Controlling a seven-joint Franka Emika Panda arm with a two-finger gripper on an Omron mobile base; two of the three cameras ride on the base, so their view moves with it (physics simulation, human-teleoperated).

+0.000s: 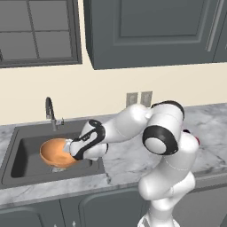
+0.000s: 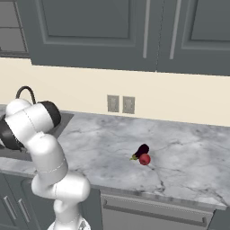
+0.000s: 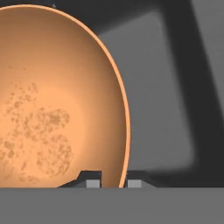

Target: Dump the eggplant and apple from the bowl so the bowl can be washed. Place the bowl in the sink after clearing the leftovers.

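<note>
A: where's the bowl (image 1: 56, 152) right now?

B: over the sink (image 1: 26, 150), tipped; the gripper (image 3: 113, 179) is pinching its rim, one fingertip inside and one outside. Hand view shows brownish speckles inside it.

A: and the food?

B: right base view has the eggplant (image 2: 141, 151) and apple (image 2: 144, 159) touching on the counter (image 2: 188, 157), eggplant's stem end pointing down-left. No readable labels anywhere
</note>
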